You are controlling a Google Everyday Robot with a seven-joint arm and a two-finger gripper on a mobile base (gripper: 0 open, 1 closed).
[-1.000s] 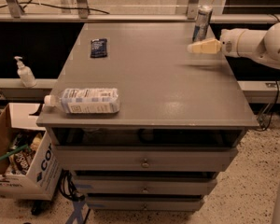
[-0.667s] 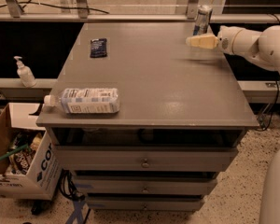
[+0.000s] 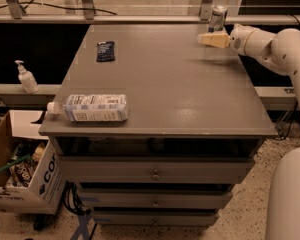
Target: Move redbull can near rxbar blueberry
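Note:
The redbull can (image 3: 218,18), slim and silver-blue, stands upright at the far right corner of the grey table (image 3: 160,89). My gripper (image 3: 208,38) hovers just in front of the can and a little left of its base, reaching in from the right on the white arm (image 3: 270,44). It does not hold the can. The rxbar blueberry (image 3: 105,50), a small flat dark blue wrapper, lies on the far left part of the table, well apart from the can.
A clear plastic bottle with a white label (image 3: 92,107) lies on its side near the front left edge. A soap dispenser (image 3: 26,77) stands on a ledge to the left. A cardboard box (image 3: 20,179) sits on the floor at left. Drawers (image 3: 155,174) are under the tabletop.
My gripper has moved toward the far edge of the table and closer to the can. The can, bar and bottle have not moved.

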